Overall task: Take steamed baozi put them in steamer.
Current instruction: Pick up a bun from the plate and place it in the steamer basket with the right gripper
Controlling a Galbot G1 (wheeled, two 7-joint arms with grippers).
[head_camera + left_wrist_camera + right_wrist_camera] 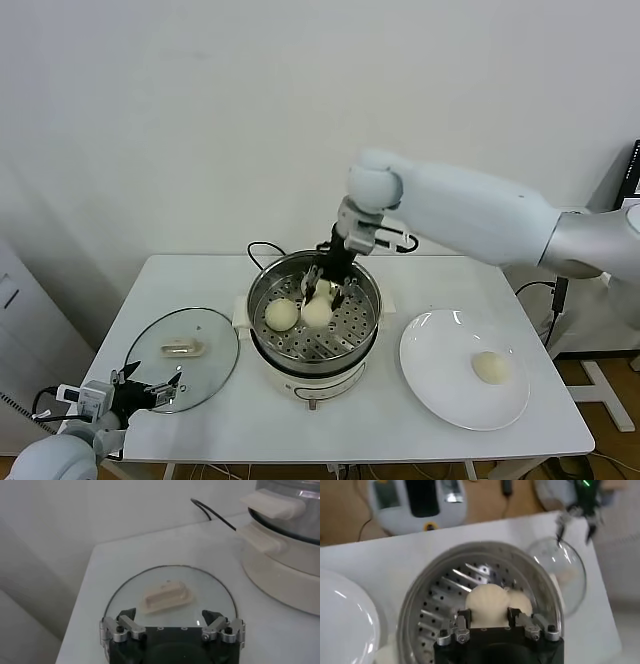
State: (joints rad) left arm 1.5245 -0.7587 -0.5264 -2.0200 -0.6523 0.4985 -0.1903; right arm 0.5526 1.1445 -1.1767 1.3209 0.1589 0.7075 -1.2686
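Observation:
The steamer [366,300] stands mid-table, a shiny steel pot with a perforated tray [435,605] on a white base. My right gripper [325,291] reaches down into it, shut on a steamed baozi [318,313] that is still above the tray. A second baozi [282,314] lies on the tray just beside it [524,603]. Another baozi [490,367] sits on the white plate [440,395] to the right. My left gripper [150,388] waits open near the table's front left corner, over the edge of the glass lid [150,580], holding nothing.
The round glass lid [185,375] with its white handle [166,596] lies flat left of the steamer. A black cord [262,250] runs behind the pot. The steamer's side handles [270,505] stick out toward the lid.

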